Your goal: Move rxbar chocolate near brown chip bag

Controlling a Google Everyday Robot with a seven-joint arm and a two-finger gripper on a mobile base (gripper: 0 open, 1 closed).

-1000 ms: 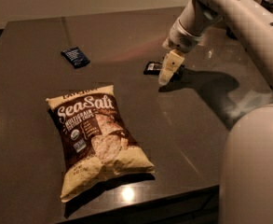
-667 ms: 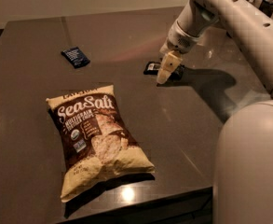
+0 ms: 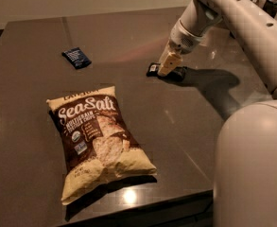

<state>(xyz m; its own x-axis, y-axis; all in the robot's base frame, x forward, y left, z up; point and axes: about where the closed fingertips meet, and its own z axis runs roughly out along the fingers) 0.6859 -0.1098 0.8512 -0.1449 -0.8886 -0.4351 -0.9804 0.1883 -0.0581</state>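
Rxbar chocolate (image 3: 152, 69) lies flat on the dark surface (image 3: 185, 126), toward its far right part, with its pale label end showing to the left. The end effector (image 3: 168, 69) is down right at the bar, its cream tip covering the bar's middle, so that only the label end and a dark bit on the right stay visible. Whether the end effector is spread, pressed together or pinching the bar cannot be told from this view. The white arm (image 3: 232, 18) reaches in from the upper right and throws a dark shadow on the surface to the right of the bar. The brown chip bag (image 3: 98, 138) lies flat near the front left edge of the surface, its "Sea Salt" lettering facing up, well apart from the rxbar chocolate. A small dark blue packet (image 3: 76, 57) lies at the far left, apart from both. The robot's rounded white body (image 3: 254, 169) fills the lower right corner
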